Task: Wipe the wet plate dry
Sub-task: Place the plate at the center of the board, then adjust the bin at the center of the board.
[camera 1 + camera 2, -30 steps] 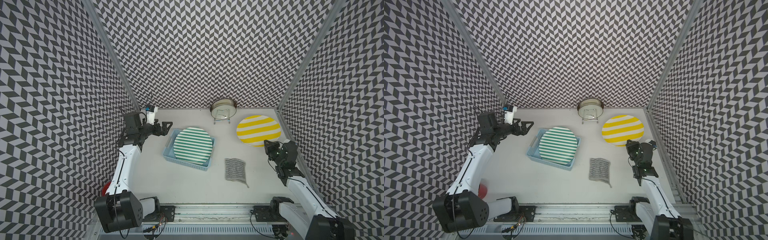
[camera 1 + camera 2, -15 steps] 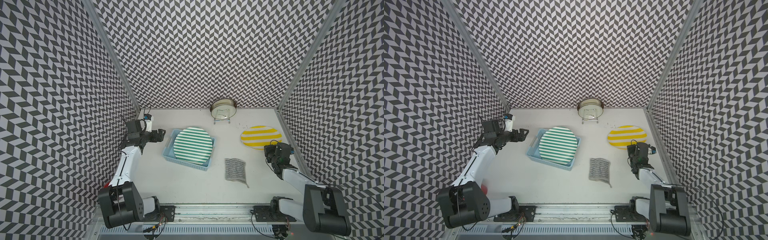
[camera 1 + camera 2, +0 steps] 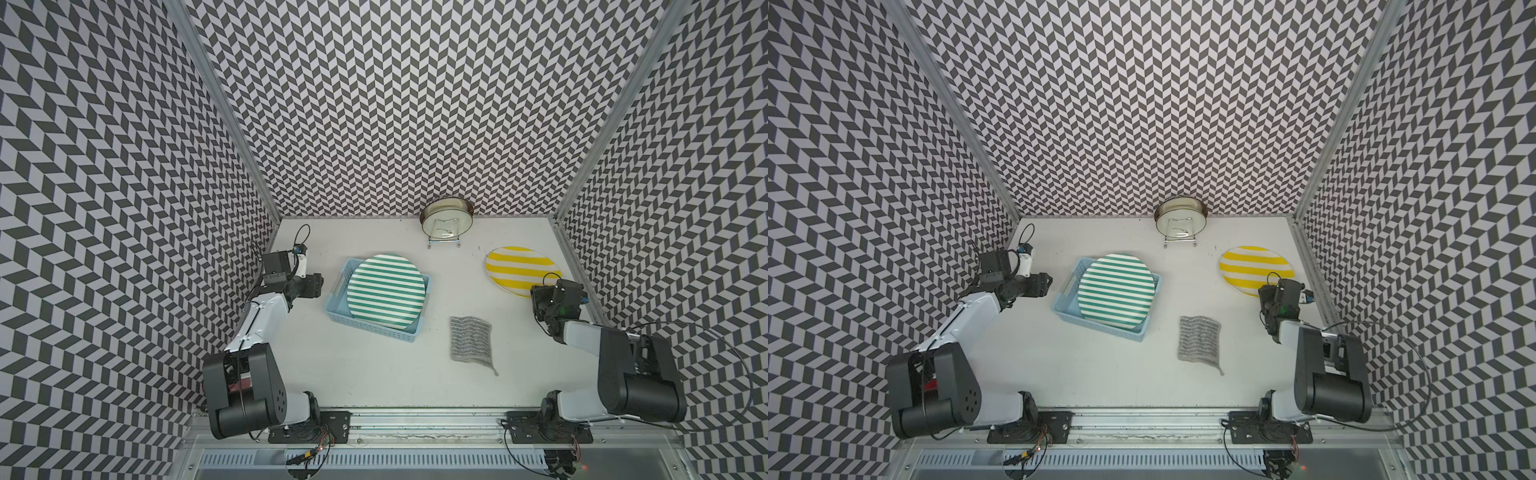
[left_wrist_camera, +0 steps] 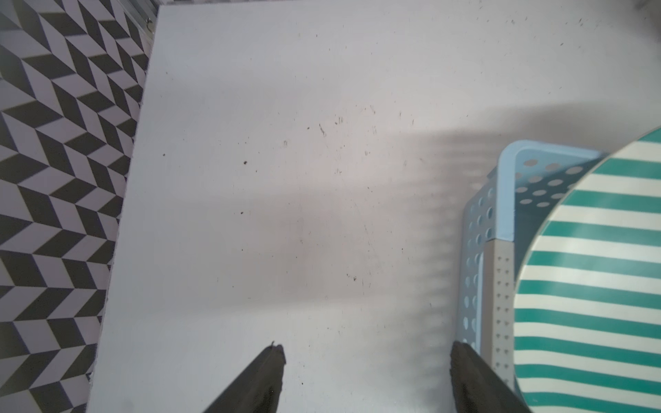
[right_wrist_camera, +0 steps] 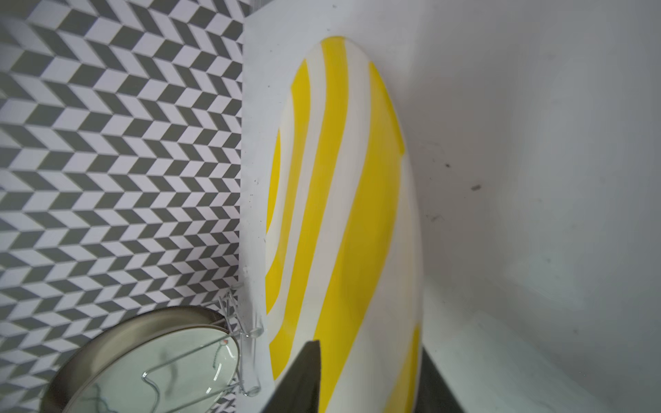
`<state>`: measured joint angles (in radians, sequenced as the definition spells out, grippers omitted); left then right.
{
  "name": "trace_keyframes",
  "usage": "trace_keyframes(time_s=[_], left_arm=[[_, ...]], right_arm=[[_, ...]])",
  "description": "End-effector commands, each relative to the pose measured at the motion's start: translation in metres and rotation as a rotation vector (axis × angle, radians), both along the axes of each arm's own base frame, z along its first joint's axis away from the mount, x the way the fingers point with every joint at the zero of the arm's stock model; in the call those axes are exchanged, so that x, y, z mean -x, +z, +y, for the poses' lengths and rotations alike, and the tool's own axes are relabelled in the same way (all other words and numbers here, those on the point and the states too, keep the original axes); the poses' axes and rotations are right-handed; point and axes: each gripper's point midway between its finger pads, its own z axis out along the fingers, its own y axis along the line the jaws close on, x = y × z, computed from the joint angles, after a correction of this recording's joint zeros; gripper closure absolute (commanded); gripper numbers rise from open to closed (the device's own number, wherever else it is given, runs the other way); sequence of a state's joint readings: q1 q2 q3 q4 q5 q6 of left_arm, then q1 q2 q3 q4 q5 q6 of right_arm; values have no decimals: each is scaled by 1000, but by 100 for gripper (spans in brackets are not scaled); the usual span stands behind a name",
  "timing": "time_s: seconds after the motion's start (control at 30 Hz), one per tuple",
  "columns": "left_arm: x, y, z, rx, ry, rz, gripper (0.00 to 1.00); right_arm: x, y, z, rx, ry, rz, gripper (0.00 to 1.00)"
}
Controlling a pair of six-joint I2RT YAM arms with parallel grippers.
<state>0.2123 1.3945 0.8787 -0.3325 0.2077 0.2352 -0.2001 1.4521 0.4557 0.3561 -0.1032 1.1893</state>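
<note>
The right fingers (image 3: 537, 294) stand partly apart, astride the near rim of the yellow plate (image 3: 519, 266). In the right wrist view one lies over its striped face and the other past its edge. Whether either touches the plate I cannot tell. The plate stretches away from those fingertips toward the back of the desk (image 3: 374, 374). The left fingers (image 3: 316, 285) are spread wide and hold nothing. They hang over bare desk, one tip just beside the short end of the basket (image 3: 337, 309), in which the green plate (image 3: 386, 291) rests. The cloth (image 3: 470, 345) lies flat on the desk between the two sets of fingers, nearer the right ones and apart from both. A dish (image 3: 446, 216) on a wire stand is well beyond the yellow plate.
</note>
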Motion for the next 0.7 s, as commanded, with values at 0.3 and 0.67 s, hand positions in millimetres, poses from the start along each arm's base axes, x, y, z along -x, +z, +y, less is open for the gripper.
trace_keyframes(time_s=[0.3, 0.67], left_arm=[[9, -38, -13, 10, -80, 70, 24], [25, -48, -58, 53, -247, 105, 21]], right_arm=[[5, 25, 11, 59, 138, 29, 15], [22, 40, 27, 128, 280, 12, 5]])
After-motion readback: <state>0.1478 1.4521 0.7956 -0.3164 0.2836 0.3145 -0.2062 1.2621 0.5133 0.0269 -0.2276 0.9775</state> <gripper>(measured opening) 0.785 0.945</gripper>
